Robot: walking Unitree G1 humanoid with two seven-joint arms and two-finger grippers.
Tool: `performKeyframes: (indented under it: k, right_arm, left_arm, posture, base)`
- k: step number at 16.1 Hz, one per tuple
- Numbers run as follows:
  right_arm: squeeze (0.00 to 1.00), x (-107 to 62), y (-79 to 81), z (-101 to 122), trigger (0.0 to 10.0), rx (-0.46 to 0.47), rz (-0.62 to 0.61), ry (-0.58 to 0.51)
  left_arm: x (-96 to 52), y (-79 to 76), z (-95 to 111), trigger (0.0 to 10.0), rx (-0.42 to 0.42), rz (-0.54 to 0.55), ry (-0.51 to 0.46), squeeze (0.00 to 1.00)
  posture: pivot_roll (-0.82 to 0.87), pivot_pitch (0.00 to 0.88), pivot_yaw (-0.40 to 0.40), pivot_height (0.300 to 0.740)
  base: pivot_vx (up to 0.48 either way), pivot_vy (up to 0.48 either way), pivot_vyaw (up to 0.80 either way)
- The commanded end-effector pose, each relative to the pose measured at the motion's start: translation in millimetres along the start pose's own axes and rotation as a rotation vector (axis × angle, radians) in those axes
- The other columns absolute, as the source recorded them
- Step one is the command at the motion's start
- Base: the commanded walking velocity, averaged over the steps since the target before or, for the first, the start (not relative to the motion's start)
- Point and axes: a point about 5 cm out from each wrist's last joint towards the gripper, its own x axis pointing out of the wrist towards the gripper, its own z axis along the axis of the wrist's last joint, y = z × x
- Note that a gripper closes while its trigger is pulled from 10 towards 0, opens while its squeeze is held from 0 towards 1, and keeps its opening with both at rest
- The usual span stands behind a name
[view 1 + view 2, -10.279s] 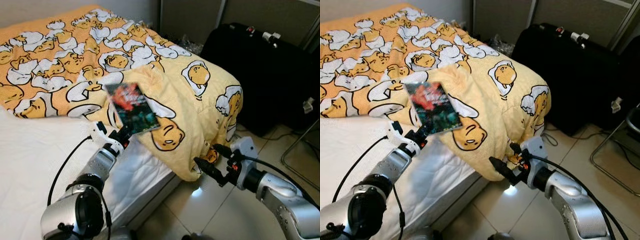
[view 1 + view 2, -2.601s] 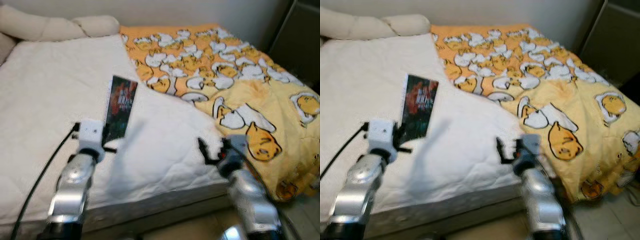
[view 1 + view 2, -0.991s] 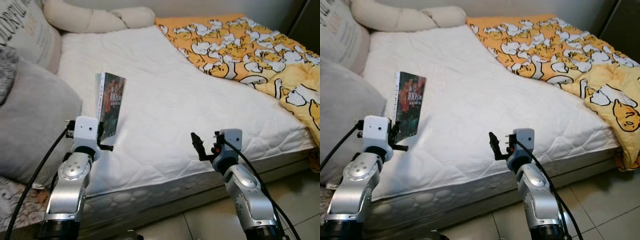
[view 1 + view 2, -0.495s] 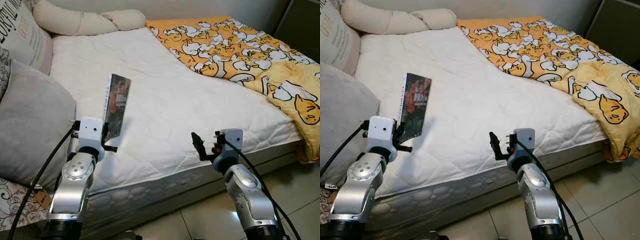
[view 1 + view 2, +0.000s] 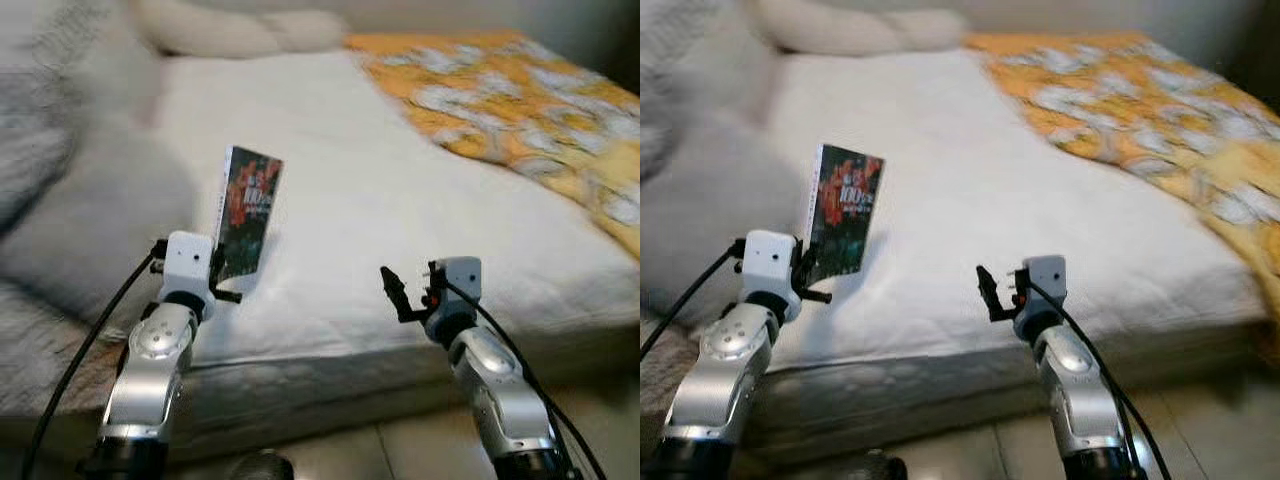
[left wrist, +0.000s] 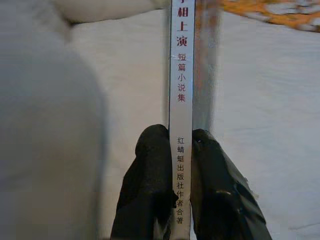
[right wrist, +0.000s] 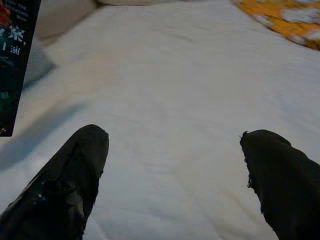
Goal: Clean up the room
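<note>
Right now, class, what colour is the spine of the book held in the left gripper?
White, with red and dark characters printed down it; the book shows this best in the left wrist view, clamped by the left gripper.

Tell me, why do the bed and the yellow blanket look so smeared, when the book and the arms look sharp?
Both eye views: bed, patterned blanket and pillows are streaked with motion blur, probably because the head camera is moving; the book and left gripper stay crisp. Left wrist view: spine lettering is readable, background soft. Right wrist view: the open right gripper looks sharp-edged, and the book casts a shadow on the sheet.
</note>
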Motion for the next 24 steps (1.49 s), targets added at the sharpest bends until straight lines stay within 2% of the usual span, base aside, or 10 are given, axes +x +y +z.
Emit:
performKeyframes:
  k: [1, 7, 9, 13, 17, 19, 24]
  right_arm:
    - [0.00, 0.3, -0.3, 2.9, 10.0, 0.004, -0.004, -0.018]
    - [0.00, -1.0, -3.2, 1.6, 10.0, 0.019, -0.030, -0.015]
    - [0.00, -1.3, -3.6, 1.8, 10.0, 0.018, -0.034, -0.014]
    - [0.00, -1.8, -3.6, 2.2, 10.0, 0.016, -0.038, -0.015]
    - [0.00, -2.5, -4.2, 1.3, 10.0, 0.032, -0.040, -0.011]
    - [0.00, -1.9, -4.2, 1.2, 10.0, 0.045, -0.038, -0.006]
    - [0.00, 0.5, -4.9, 4.0, 10.0, 0.016, -0.033, -0.017]
  left_arm:
    - [3.4, -1.2, 12.3, 10.0, 0.007, -0.008, -0.052, 0.00]
    - [2.9, -2.8, 12.4, 10.0, 0.006, -0.019, -0.056, 0.00]
    - [1.8, -10.6, 18.0, 10.0, -0.013, -0.071, -0.097, 0.00]
    - [0.4, -15.5, 20.3, 10.0, -0.046, -0.105, -0.117, 0.00]
    - [-0.3, -15.2, 20.1, 10.0, -0.042, -0.105, -0.113, 0.00]
    - [0.2, -12.5, 18.7, 10.0, -0.036, -0.091, -0.107, 0.00]
    - [2.4, -5.7, 14.7, 10.0, -0.028, -0.051, -0.073, 0.00]
  posture:
    - [0.02, 0.000, -0.005, 0.740]
    - [0.02, 0.000, -0.005, 0.740]
    - [0.02, 0.000, -0.007, 0.740]
    - [0.02, 0.000, -0.004, 0.740]
    - [0.02, 0.000, -0.006, 0.740]
    - [0.02, 0.000, -0.005, 0.740]
    - [0.02, 0.000, -0.004, 0.740]
  base:
    - [0.255, 0.000, 0.00]
    - [0.253, 0.000, 0.00]
    - [0.000, 0.000, 0.00]
    - [0.000, 0.000, 0.00]
    - [0.000, 0.000, 0.00]
    - [0.000, 0.000, -0.80]
    - [0.332, 0.000, -0.16]
